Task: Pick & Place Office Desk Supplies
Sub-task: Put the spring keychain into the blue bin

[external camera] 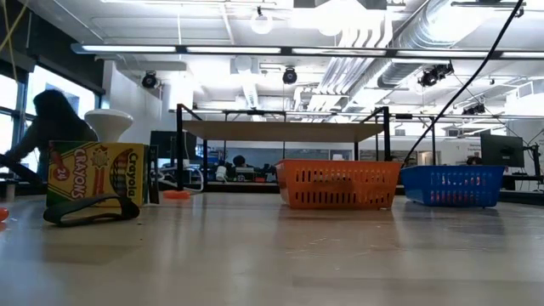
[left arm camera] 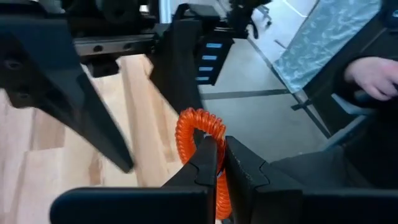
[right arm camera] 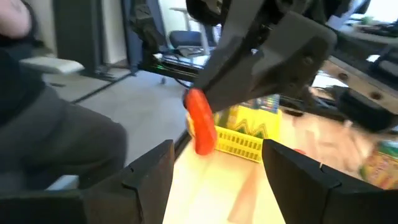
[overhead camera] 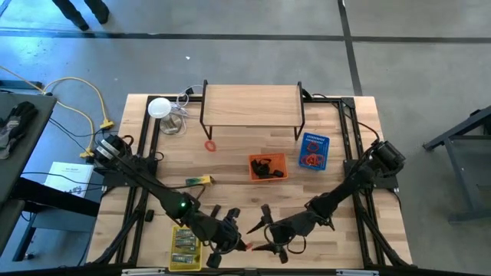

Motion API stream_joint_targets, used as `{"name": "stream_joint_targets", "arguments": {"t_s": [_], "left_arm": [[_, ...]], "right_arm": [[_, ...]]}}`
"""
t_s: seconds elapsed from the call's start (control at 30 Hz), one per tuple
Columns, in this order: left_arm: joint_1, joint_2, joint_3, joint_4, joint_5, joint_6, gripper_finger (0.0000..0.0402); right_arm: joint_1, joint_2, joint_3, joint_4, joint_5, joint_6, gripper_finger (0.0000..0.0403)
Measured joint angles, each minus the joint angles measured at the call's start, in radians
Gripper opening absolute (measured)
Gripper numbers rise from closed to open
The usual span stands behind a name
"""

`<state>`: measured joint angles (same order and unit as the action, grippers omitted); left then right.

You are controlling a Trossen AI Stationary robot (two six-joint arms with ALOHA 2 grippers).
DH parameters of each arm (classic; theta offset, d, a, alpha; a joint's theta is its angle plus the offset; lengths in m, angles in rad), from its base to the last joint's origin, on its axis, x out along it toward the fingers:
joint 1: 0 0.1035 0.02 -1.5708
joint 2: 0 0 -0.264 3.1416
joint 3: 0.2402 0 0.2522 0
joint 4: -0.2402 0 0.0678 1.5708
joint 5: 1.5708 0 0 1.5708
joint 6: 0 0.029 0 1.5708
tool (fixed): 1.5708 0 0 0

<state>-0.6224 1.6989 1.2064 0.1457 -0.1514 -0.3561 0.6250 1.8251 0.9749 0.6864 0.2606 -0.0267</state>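
Observation:
My left gripper (overhead camera: 232, 238) is at the table's near edge, shut on a red ring-shaped band (left arm camera: 200, 129). My right gripper (right arm camera: 217, 180) stands open just to its right, facing the band (right arm camera: 200, 127) without touching it. Beside my left gripper stands a yellow basket (overhead camera: 184, 247) with yellow-green packs in it. An orange basket (overhead camera: 267, 166) holds black clips, and a blue basket (overhead camera: 313, 151) holds red bands. One more red band (overhead camera: 210, 145) lies flat and one pack (overhead camera: 199, 180) stands on the table. My left gripper pinches the red band's near part (left arm camera: 217, 182) between its two fingers. The rest of the loop (left arm camera: 199, 124) sticks out past the fingertips. The fingers come slanting a little downward from the table's left. The band is lifted clear of the table.
A wooden shelf riser (overhead camera: 252, 107) stands at the back of the table, with a white round disc (overhead camera: 159, 107) to its left. A person's hand (left arm camera: 373, 73) shows beyond the near edge. Bare wood lies between the baskets and the grippers.

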Motion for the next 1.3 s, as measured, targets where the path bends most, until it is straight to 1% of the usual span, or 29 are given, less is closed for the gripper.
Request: {"name": "stream_joint_targets", "arguments": {"t_s": [0.1, 0.23, 0.3, 0.37, 0.5, 0.67, 0.7, 1.1, 1.2, 1.3], "left_arm": [[0.008, 0.0, 0.0, -0.009, -0.023, 0.0, 0.0006], [0.017, 0.0, 0.001, -0.007, -0.052, 0.001, 0.0006], [0.022, 0.0, 0.001, -0.007, -0.071, 0.001, 0.0006], [0.027, 0.0, 0.001, -0.007, -0.072, 0.001, 0.0006], [0.032, 0.0, 0.001, -0.007, -0.073, 0.001, 0.0006], [0.032, 0.0, 0.001, -0.007, -0.075, 0.001, 0.0014], [0.032, 0.0, 0.002, -0.007, -0.075, 0.001, 0.0019], [0.028, -0.001, 0.002, -0.029, -0.074, 0.0, 0.011], [0.028, -0.001, 0.003, -0.056, -0.072, -0.001, 0.0118], [0.028, -0.002, 0.003, -0.093, -0.073, -0.002, 0.0119]], "right_arm": [[-0.022, 0.0, 0.0, 0.009, -0.061, 0.035, 0.0231], [-0.04, 0.0, 0.0, 0.008, -0.082, 0.078, 0.023], [-0.042, 0.0, 0.0, 0.006, -0.082, 0.078, 0.0223], [-0.045, 0.0, 0.0, 0.006, -0.082, 0.077, 0.0206], [-0.045, 0.0, 0.0, -0.003, -0.081, 0.06, 0.0143], [-0.047, 0.0, 0.0, -0.041, -0.082, 0.044, 0.0031], [-0.048, 0.0, 0.0, -0.042, -0.081, 0.032, 0.002], [-0.044, -0.001, 0.0, -0.047, -0.078, 0.027, 0.0013], [-0.024, -0.004, 0.0, -0.059, -0.052, 0.024, 0.0012], [0.005, -0.026, 0.001, -0.127, -0.01, 0.04, 0.0012]]}}
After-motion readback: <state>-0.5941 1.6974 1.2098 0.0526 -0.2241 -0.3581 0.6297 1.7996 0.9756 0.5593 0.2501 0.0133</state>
